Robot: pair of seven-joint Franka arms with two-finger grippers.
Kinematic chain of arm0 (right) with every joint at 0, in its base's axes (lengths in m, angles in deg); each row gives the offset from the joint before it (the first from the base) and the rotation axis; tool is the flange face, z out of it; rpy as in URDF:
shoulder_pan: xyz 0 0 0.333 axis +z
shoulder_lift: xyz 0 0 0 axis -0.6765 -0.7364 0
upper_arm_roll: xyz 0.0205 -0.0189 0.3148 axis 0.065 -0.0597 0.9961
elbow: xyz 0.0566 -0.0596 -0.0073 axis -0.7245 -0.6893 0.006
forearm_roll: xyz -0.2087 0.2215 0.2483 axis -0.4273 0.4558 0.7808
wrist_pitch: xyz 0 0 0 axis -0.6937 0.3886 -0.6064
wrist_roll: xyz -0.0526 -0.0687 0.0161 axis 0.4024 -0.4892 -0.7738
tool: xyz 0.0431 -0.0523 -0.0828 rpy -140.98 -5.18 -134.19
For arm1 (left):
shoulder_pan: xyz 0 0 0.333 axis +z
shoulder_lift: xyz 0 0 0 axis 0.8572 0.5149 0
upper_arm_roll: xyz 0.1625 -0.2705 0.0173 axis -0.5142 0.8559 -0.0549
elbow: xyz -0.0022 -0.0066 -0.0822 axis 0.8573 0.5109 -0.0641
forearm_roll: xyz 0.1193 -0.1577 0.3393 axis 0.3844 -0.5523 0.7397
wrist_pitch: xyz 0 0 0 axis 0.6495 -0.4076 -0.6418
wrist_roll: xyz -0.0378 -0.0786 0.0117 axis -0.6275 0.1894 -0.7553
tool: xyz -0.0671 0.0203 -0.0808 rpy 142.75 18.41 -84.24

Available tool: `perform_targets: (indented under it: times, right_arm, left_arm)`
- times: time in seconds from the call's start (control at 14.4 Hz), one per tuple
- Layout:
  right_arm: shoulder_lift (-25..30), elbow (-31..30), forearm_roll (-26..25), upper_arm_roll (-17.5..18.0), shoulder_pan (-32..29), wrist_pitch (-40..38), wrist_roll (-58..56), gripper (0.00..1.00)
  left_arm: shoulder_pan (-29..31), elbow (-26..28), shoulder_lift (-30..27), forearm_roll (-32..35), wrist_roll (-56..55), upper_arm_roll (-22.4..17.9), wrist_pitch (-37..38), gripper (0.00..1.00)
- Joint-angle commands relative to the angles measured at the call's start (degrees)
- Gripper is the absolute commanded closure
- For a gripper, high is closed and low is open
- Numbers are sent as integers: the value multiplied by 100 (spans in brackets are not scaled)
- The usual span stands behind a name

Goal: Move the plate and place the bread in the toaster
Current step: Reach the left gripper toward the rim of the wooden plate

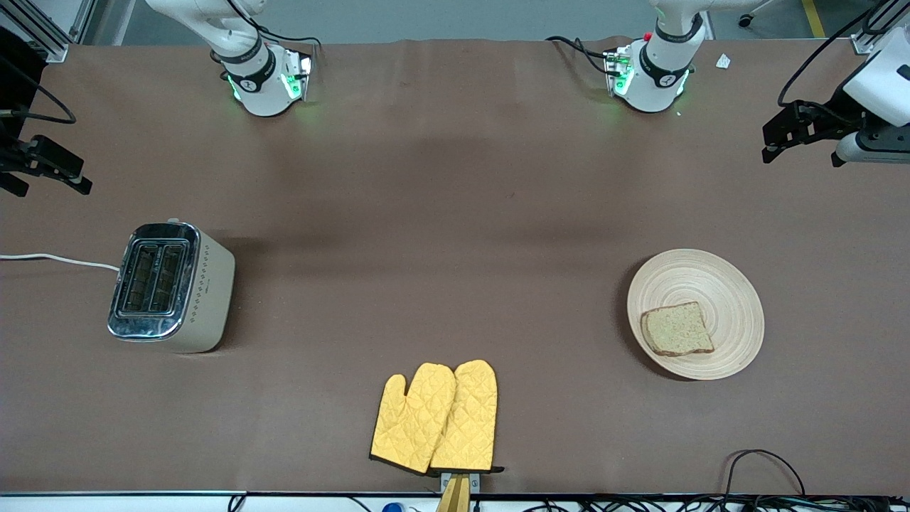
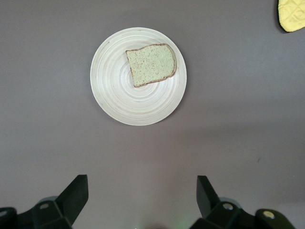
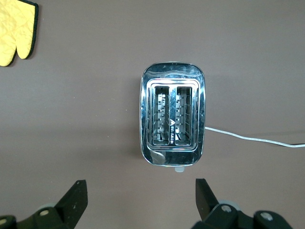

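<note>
The light wooden plate (image 1: 718, 284) lies toward the left arm's end of the table, with the bread slice (image 1: 677, 329) on its part nearest the front camera. Both show in the left wrist view, plate (image 2: 124, 95) and bread (image 2: 151, 64). The cream toaster (image 1: 170, 288) with chrome top stands toward the right arm's end, both slots empty (image 3: 172, 119). My left gripper (image 1: 800, 153) is open and empty, high over the table at its own end (image 2: 142, 191). My right gripper (image 1: 46, 178) is open and empty, high over the table beside the toaster (image 3: 141, 193).
Two yellow quilted oven mitts (image 1: 437, 419) lie side by side at the table edge nearest the front camera, midway between plate and toaster. The toaster's white cord (image 1: 57, 259) runs off the right arm's end of the table. Cables lie along the front edge.
</note>
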Motion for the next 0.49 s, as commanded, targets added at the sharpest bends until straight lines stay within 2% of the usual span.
perform_targets:
  times: [0.0,0.14,0.28,0.42]
  right_arm:
    - [41,-59,-79,13,-39,33,-25,0]
    - [41,-41,-79,-5,-83,33,-16,0]
    - [6,-41,-79,-5,-118,41,-25,0]
    - [-20,-76,-79,-5,-118,50,-16,0]
  left_arm:
    - [20,-139,67,32,-28,-3,37,0]
    - [46,-296,224,24,7,-29,37,0]
    - [64,-682,653,41,33,-64,37,0]
    - [265,-789,1067,6,121,-265,2,0]
